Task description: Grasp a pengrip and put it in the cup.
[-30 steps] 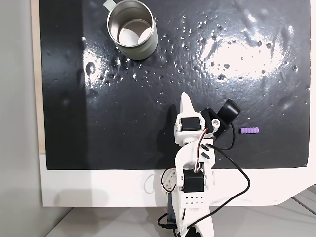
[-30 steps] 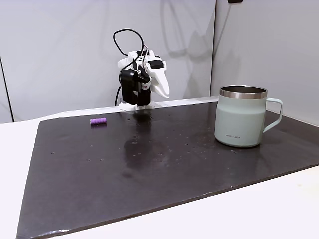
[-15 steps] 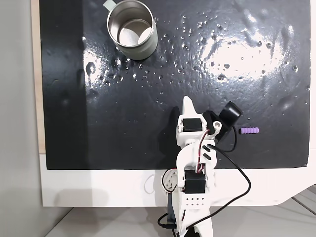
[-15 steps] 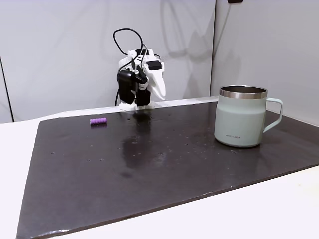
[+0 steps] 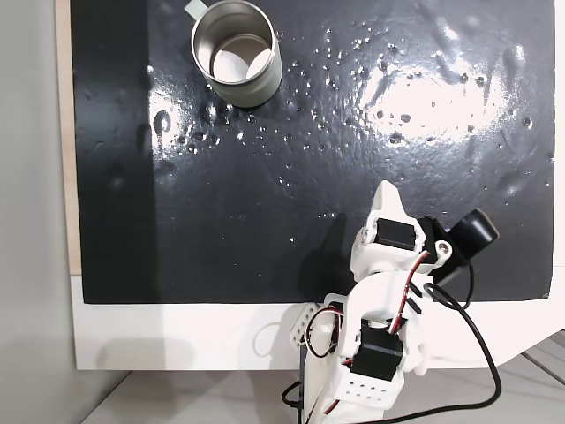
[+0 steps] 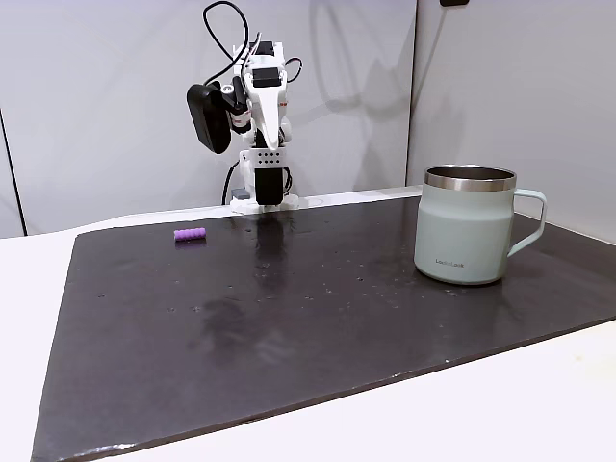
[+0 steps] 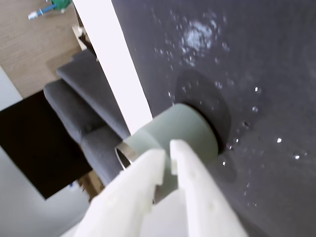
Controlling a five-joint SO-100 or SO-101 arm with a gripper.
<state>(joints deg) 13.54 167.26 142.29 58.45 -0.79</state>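
My gripper (image 7: 167, 153), fingers together and empty, has swung towards the pengrip (image 6: 190, 234); grasp not begun.

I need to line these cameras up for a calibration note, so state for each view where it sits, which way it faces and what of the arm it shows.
A fixed view: above the table, looking straight down on the black mat; the arm rises from the bottom edge, the cup sits top left.
Another fixed view: low at the table's front, facing the arm at the far side; the pengrip lies left, the cup right.
Wrist view: on the gripper, tilted, facing the cup; the white fingers show.
All three share cup and mat.
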